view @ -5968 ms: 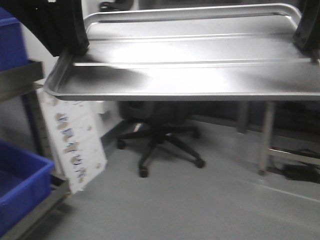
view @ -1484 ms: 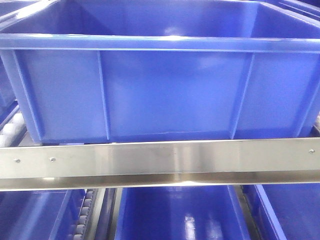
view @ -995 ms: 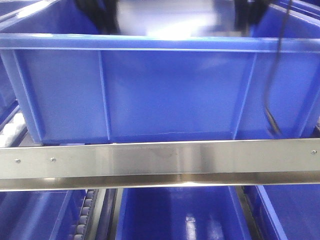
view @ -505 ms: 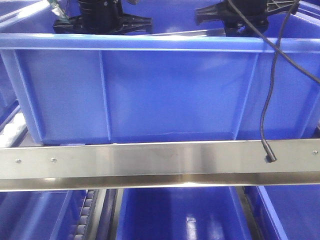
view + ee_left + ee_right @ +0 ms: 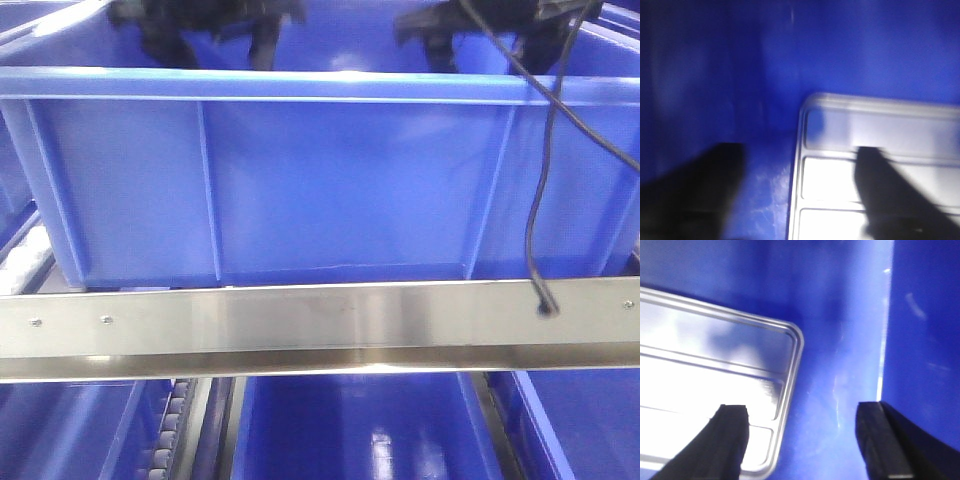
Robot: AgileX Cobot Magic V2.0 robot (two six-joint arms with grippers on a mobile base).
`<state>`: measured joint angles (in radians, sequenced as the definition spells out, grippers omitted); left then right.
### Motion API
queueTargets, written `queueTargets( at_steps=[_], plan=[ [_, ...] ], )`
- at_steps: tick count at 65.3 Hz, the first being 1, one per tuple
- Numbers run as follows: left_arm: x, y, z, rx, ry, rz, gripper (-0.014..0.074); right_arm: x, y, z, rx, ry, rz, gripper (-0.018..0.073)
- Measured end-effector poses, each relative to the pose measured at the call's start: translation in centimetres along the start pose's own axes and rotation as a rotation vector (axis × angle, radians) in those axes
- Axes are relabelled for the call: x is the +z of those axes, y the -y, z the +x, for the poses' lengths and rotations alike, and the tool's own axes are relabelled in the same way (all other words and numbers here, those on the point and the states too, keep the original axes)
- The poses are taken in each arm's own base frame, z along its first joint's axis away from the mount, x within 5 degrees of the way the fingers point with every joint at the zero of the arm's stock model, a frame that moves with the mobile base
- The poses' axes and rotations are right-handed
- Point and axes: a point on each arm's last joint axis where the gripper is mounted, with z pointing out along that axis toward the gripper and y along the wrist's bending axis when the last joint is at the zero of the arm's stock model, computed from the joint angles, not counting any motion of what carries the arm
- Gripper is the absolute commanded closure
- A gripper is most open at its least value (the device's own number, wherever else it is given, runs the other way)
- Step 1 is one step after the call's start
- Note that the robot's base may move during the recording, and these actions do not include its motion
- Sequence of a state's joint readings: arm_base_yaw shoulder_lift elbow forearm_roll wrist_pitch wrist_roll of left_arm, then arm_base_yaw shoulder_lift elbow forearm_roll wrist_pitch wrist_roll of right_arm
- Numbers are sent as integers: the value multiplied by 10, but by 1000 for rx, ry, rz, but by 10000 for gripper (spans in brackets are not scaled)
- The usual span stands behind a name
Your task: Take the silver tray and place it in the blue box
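Note:
The silver tray [image 5: 880,165] lies flat on the floor of the blue box [image 5: 320,180], its ridges showing. In the left wrist view my left gripper [image 5: 795,200] is open, its dark fingers [image 5: 695,195] wide apart astride the tray's left edge without touching it. In the right wrist view my right gripper [image 5: 805,445] is open over the tray's [image 5: 705,385] right end, one finger over the tray and the other by the box wall [image 5: 925,340]. In the front view both wrists [image 5: 205,25] [image 5: 490,20] show above the box's rim, and the tray is hidden behind the near wall.
A steel rail [image 5: 320,325] runs across in front of the box. Another blue crate [image 5: 360,430] sits on the shelf below, and more stand at the sides. A black cable [image 5: 540,200] hangs from the right arm down to the rail.
The tray came down into the box and its edge no longer shows above the rim. Both grippers have let go of it and have risen a little.

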<state>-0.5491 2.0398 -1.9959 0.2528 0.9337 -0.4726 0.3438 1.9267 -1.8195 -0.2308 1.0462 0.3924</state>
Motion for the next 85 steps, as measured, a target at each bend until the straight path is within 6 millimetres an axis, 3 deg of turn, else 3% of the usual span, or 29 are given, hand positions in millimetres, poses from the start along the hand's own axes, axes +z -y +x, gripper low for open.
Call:
queueTargets(
  at_steps=[8, 18, 26, 33, 43, 65, 85],
  plan=[
    [-16, -1, -6, 34, -15, -13, 147, -28, 5, -1, 9, 37, -9, 57],
    [-56, 0, -10, 94, -5, -7, 217, -78, 6, 1, -21, 110, -38, 307],
    [-102, 0, -11, 167, 35, 14, 360, -115, 5, 8, -55, 159, -65, 524],
    [-129, -3, -6, 203, 55, 27, 504, -134, 8, 17, -62, 185, -80, 508],
    [-151, -17, 15, 229, 44, 20, 710, -141, 17, 40, -84, 180, -80, 508],
    [-170, -45, 88, 261, 114, 87, 692, -146, 41, 113, -123, 257, -123, 508],
    [-224, -83, 165, 244, 409, 205, 692, -151, 69, 198, -136, 459, -203, 508]
  ],
)
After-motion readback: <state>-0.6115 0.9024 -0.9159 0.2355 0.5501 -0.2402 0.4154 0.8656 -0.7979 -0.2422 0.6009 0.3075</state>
